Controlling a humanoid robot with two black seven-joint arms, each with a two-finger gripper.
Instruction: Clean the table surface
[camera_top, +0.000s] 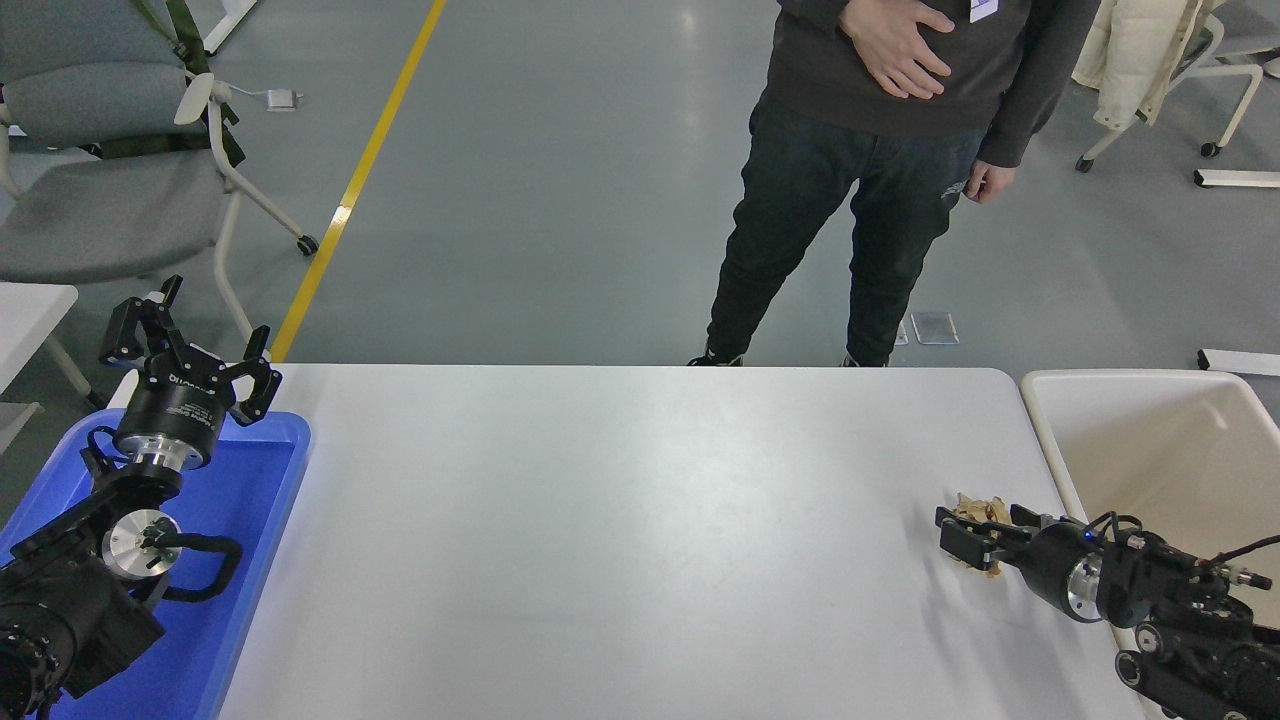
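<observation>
We count one white table (620, 520), two bins, blue tray (250, 560) left and beige bin (1150, 430) right, two grippers, left gripper (190, 345) and right gripper (975, 535), one crumpled brown scrap (978, 508), one person (880, 150) at the far side.

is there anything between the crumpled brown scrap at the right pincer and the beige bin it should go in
Nothing visible. The brown scrap sits at the right pincer near the table surface's right edge, and only bare tabletop lies between it and the beige bin's rim. The left pincer is parked over the blue tray.
</observation>
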